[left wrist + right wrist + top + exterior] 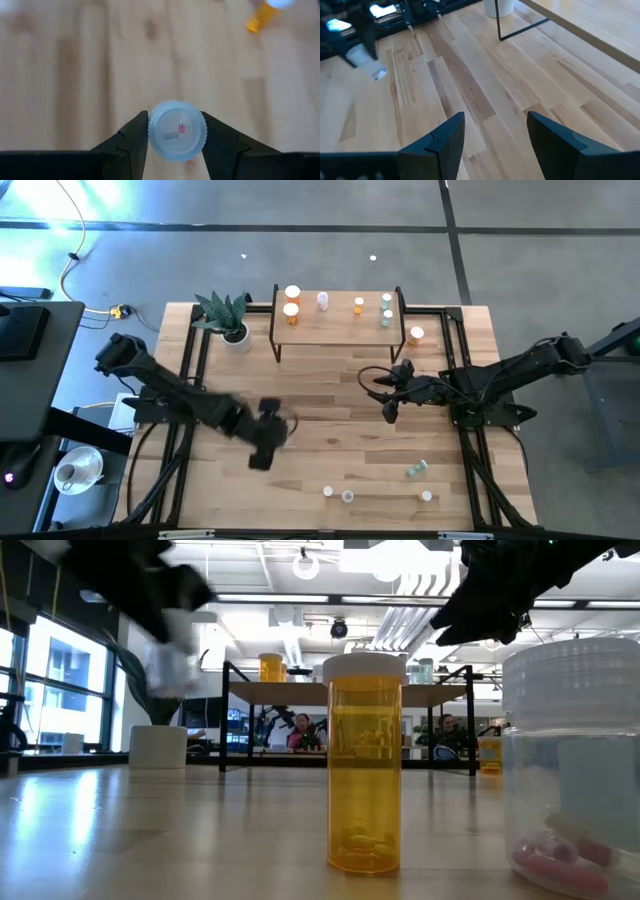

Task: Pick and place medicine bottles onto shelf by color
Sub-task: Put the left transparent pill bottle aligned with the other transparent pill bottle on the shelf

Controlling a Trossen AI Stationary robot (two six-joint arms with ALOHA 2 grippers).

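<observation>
Translucent-capped clear bottle point(177, 131) clamped between left gripper point(268, 432) fingers, lifted above mid-table, pills inside. Grip looks like it's on the cap rim only, so it could slip or tilt. Right gripper point(390, 395) hovers fingers apart, empty, just before the shelf point(340, 330), crowding that approach. Shelf's middle stays free.

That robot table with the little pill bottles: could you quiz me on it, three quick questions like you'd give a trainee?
1. True or false: the left hand grips a clear bottle.
2. What does the right hand hold? A) an orange bottle B) nothing C) the plant
3. Fill in: the bottles already sorted stand on the ___.

Key: 1 true; 2 B, it hangs open over the table; 3 shelf.
</observation>
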